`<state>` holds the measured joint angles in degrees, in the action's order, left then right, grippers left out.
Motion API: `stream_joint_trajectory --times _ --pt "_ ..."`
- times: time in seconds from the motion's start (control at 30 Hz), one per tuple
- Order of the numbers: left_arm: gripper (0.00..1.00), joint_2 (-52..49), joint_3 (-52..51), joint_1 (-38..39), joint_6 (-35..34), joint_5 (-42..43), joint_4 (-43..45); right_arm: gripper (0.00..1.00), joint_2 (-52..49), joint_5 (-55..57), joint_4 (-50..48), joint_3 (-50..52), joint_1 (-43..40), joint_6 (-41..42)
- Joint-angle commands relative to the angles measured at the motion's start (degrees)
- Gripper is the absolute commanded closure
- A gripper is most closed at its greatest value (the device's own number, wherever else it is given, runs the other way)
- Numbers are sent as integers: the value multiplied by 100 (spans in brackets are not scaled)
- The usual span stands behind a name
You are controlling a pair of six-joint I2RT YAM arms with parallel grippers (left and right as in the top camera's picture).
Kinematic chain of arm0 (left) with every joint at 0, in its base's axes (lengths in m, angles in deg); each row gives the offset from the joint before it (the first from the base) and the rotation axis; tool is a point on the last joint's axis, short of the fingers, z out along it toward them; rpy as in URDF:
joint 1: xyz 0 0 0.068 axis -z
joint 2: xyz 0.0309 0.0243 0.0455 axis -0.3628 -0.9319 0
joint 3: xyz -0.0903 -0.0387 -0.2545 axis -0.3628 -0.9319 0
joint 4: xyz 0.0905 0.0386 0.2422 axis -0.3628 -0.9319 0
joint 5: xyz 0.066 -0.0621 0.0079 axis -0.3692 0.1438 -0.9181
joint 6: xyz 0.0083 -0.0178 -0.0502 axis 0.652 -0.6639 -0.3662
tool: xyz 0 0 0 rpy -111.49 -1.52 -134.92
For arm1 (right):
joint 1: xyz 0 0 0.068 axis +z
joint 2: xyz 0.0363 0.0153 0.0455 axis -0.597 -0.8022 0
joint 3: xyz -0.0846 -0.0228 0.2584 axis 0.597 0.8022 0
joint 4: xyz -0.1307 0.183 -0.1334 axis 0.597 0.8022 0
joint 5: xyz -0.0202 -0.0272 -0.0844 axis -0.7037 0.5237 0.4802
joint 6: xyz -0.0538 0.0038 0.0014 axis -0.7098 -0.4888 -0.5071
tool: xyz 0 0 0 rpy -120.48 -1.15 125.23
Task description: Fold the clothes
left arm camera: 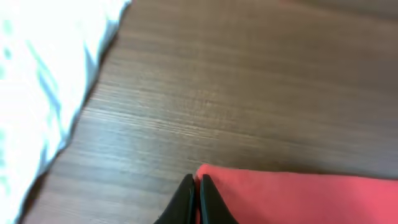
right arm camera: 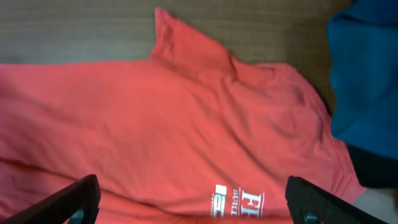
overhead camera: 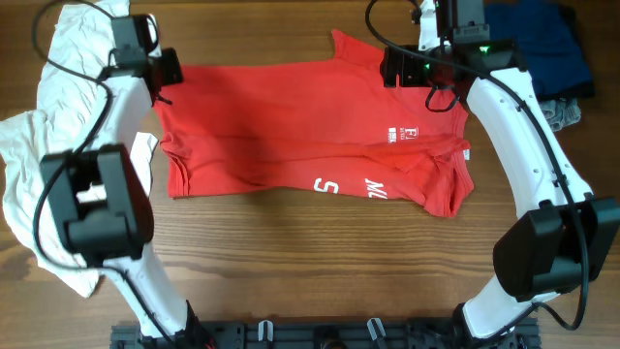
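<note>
The worktop carries several garments, and from where I stand the job looks barely begun. The biggest, the white shirt, lies crumpled in a heap at the left edge, partly under the left arm, with no folding done on it that I can see.

The red T-shirt is the one being worked. It lies spread flat across the middle of the worktop, neck end to the far side. Its near long edge seems to be turned over onto the body, since parts of large white letters peek out along that edge. I would call that one fold made at most, with the other folds left to do.

At the far right corner the dark blue piece sits bunched and unfolded, with a small grey piece just beside it.

The right gripper hangs over the chest of the red T-shirt, near the small chest lettering, its jaws wide apart and holding nothing. The left gripper is raised a little above the worktop at the shirt's far left corner, jaws together. The red corner lies right at their tips, but I cannot tell whether cloth is pinched between them.
</note>
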<state>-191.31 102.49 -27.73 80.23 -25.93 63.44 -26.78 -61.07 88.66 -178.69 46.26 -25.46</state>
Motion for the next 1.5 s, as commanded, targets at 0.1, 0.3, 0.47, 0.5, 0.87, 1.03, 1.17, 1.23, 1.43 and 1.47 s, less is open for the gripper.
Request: stream_joint_trajectory --times 0.1,0.3,0.47,0.5,0.87,1.03,1.17,1.23,1.43,1.47 --pt "96 509 81 28 -487 -17 -522 7 -389 -9 -595 -17 17 61" --pt "96 507 79 79 -487 254 -820 7 -1397 -9 -1768 -24 17 87" --pt "96 507 79 181 -487 254 -955 6 -2116 -11 -2804 -28 17 214" --pt "96 505 79 203 -487 254 -970 6 -2232 -11 -2977 -28 17 219" --pt "96 431 79 337 -487 251 -1040 20 -3069 -11 -3895 -33 17 514" --pt "96 420 79 337 -487 251 -1043 57 -3130 125 -3908 -33 -15 518" --pt "96 420 79 337 -487 251 -1045 82 -3112 249 -3740 -146 -20 664" --pt "96 420 79 337 -487 251 -1043 85 -3060 249 -3541 -275 -22 662" --pt "96 422 79 330 -487 96 -1008 96 -2529 511 -1814 -1379 -157 610" --pt "96 422 81 330 -487 -2 -1005 96 -2452 511 -1563 -1523 -162 511"
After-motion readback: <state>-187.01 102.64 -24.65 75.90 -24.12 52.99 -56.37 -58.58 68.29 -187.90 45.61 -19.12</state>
